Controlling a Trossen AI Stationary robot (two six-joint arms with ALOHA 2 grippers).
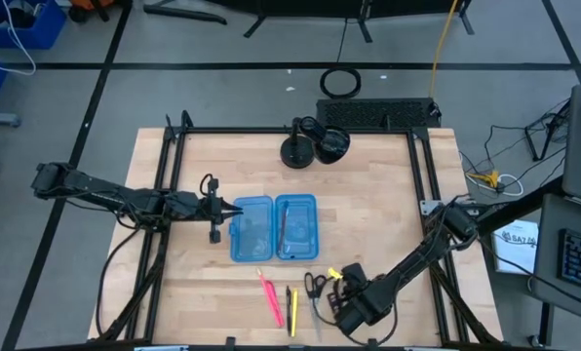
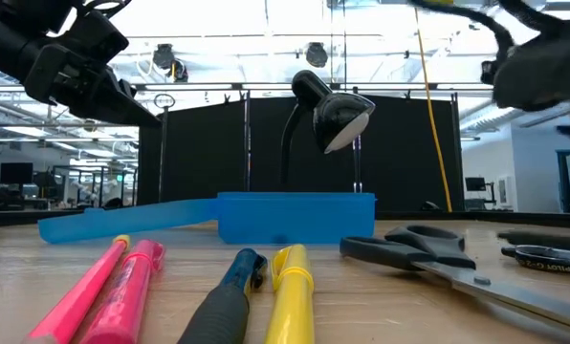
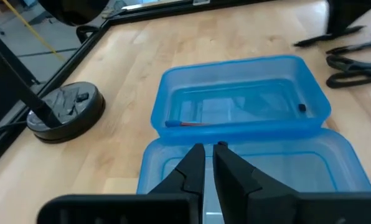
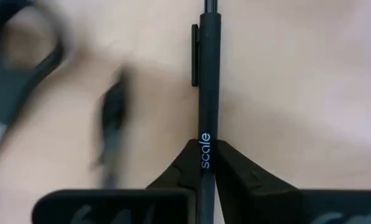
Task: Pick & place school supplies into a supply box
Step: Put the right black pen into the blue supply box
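Note:
The open blue supply box [image 1: 274, 227] lies flat at mid-table, both halves up; its right half holds a thin red-tipped pen [image 3: 192, 123]. My left gripper [image 3: 209, 152] hovers shut over the box's left half [image 3: 248, 171], touching nothing. In front of the box lie two pink pens [image 1: 271, 297], a black pen [image 1: 289, 306], a yellow pen [image 1: 294, 310] and black-handled scissors [image 1: 315, 285]. To their right, near the front edge, my right gripper [image 1: 339, 295] points down, shut on a black pen [image 4: 208, 74]. My right gripper pinches the black pen's barrel [image 4: 205, 155], at its white lettering, between its two fingers. The fingers come from above, pointing down, and lie across the pen. The pen's clip end [image 4: 197, 56] sticks out past the fingers. The pen looks level and lifted off the table.
A black desk lamp [image 1: 310, 146] stands at the table's far edge behind the box. One more dark pen lies on the wood to the right of the scissors [image 2: 409, 247]. A black frame [image 1: 169, 195] runs along the table's sides.

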